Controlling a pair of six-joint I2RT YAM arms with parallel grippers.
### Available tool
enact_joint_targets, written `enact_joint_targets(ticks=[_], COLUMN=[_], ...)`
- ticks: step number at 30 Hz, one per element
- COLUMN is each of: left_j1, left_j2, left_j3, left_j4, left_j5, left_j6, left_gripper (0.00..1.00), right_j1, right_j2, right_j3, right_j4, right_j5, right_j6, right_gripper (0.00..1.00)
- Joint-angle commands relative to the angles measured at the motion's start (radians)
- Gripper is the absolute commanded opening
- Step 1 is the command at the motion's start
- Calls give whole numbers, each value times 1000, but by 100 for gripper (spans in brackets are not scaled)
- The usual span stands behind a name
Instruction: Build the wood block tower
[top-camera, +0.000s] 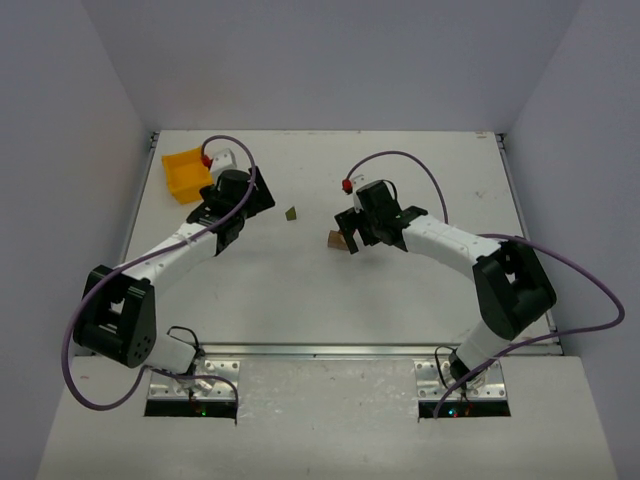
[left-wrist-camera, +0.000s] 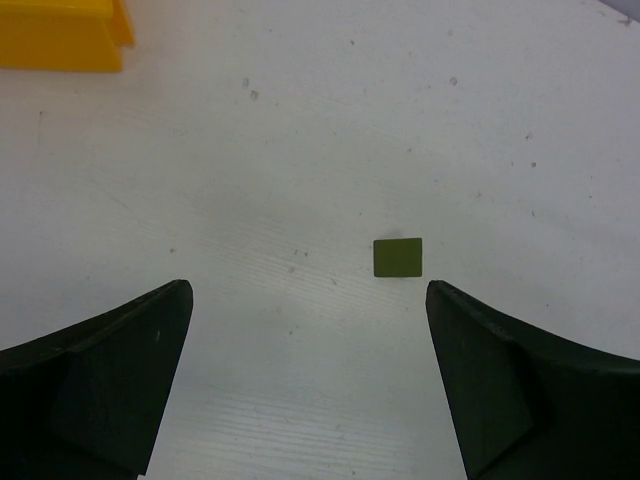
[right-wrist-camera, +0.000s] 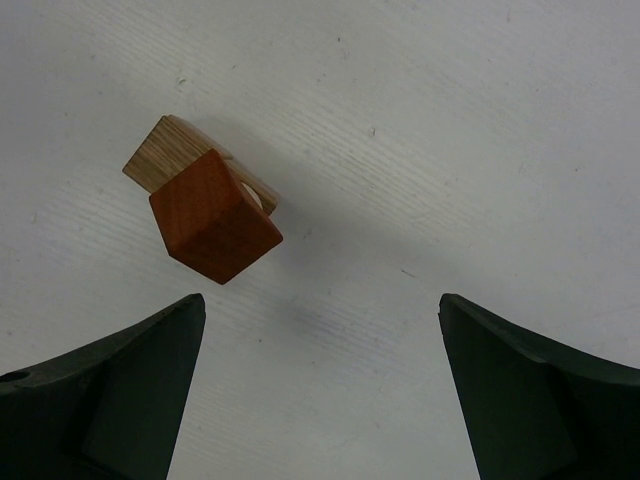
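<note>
Wood block tower (right-wrist-camera: 213, 218) just ahead-left of right gripper (right-wrist-camera: 320, 302), jaws wide, empty; left gripper (left-wrist-camera: 308, 288) likewise

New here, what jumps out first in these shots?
The yellow bin at the far-left corner of the table is brightest. A lone green block lies just ahead of the open left gripper. Ahead of the open right gripper, a red block sits askew on a tan block.
</note>
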Motion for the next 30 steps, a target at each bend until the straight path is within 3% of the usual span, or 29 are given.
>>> enact_joint_targets(ticks=[1,30], left_j1=[12,12], left_j2=[-5,0], left_j3=[14,14], left_j4=[48,53], left_j5=[12,49], left_j6=[-2,15], left_gripper=[100,100], right_j1=[6,6], right_j2=[-13,-7], right_j3=[43,38], right_j4=[19,35], right_j5=[35,75], right_j6=[-15,-12], right_gripper=[99,99])
